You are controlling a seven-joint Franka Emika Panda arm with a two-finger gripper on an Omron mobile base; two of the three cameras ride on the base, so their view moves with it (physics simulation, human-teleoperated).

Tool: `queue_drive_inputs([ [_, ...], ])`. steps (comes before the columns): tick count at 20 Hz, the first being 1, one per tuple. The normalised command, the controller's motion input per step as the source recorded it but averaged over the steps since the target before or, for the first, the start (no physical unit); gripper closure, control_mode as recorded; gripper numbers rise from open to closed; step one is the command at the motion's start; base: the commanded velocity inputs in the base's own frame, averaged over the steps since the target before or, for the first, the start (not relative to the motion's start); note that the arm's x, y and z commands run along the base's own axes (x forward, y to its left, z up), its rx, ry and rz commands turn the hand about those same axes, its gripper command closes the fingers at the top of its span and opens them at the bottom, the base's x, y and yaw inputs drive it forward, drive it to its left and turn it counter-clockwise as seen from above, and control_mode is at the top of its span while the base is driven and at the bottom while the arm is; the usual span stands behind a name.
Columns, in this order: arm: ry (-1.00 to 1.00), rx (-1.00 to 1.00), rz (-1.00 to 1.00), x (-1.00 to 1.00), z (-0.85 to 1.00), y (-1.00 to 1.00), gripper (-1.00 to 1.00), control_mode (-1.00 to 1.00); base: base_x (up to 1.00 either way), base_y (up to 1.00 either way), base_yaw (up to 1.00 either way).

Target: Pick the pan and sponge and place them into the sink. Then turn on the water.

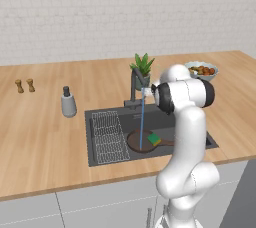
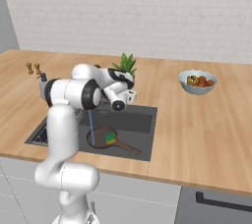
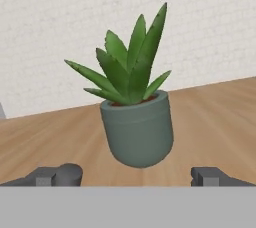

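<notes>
Down in the sink (image 1: 100,117), the pan (image 1: 137,141) lies under the water (image 1: 142,122) with the sponge (image 1: 153,138) on it, so both get rinsed. Spread and empty, the tool (image 3: 135,176) faces the potted plant (image 3: 136,107).

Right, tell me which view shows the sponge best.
The left base view: the sponge lies unobstructed on the pan in the sink, beside the water stream, green top and yellow layer both visible. The right base view shows it too, but smaller and close to the arm. The hand view faces the potted plant instead.
</notes>
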Motion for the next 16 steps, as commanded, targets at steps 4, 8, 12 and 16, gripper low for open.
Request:
queue_drive_inputs([
  [4, -0.04, 0.06, 0.0, 0.0, -0.01, -0.78, -1.0, -1.0, 0.0, 0.0, 0.0],
  [8, -0.04, 0.05, 0.0, 0.0, -0.02, -0.71, -1.0, -1.0, 0.0, 0.0, 0.0],
  [12, -0.02, 0.0, 0.0, 0.0, 0.0, -0.37, -1.0, -1.0, 0.0, 0.0, 0.0],
  [16, 0.0, 0.0, 0.0, 0.0, 0.0, -0.03, -1.0, -1.0, 0.0, 0.0, 0.0],
])
